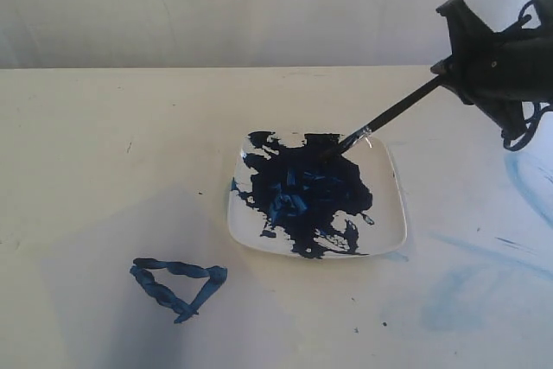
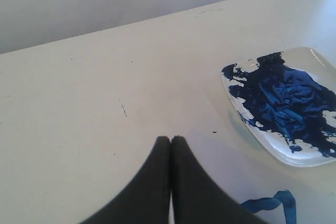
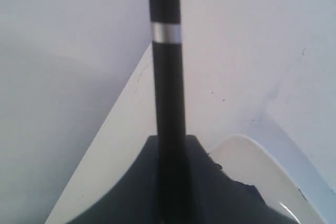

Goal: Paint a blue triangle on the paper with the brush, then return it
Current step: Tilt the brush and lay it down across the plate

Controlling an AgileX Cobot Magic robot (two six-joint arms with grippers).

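The right gripper was clamped on the thin black brush, which slanted down into the glossy dark-blue blotch on the square white plate; its bristles were lost in the paint; the wavy triangle lay on the faint grey paper, just beside the plate; the left gripper sat pinched together, empty, above the cream table, apart from the plate.

Matte black right gripper with looped black cables.
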